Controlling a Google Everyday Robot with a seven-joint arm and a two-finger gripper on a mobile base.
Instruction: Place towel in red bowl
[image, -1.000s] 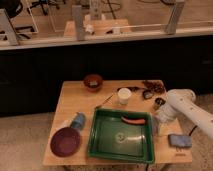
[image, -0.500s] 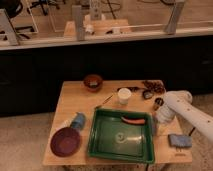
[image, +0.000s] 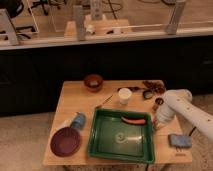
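I read the gripper (image: 159, 121) at the end of the white arm (image: 186, 107), low over the right edge of the green tray (image: 102, 146). I cannot tell whether it is apart or together. The blue towel (image: 180, 141) lies flat on the table (image: 75, 97) near the front right corner, near the gripper but apart from it. The purple bowl (image: 65, 142) sits front left, well apart from the towel, with the tray between them.

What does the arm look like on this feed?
The arm is a thick, smooth white tube with a rounded elbow joint; small dark markings show. The gripper, beside the green tray's right rim, looks pale as well; finer detail cannot be told.
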